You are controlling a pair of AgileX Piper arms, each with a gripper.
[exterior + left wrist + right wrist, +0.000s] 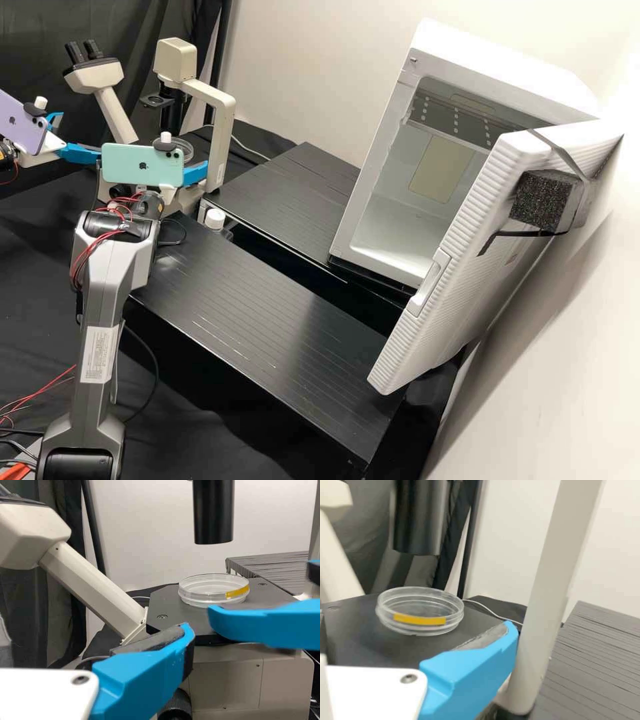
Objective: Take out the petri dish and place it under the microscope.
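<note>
Our left claw and right claw are spread; the petri dish rests on the microscope stage. We should back both out slowly, never brushing its rim.

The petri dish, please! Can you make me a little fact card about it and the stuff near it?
thing: petri dish
looks: round, see-through
sticker: yellow strip on its side
sits on: black stage of the microscope
above it: black tube, not touching
fridge: white, door open
</note>
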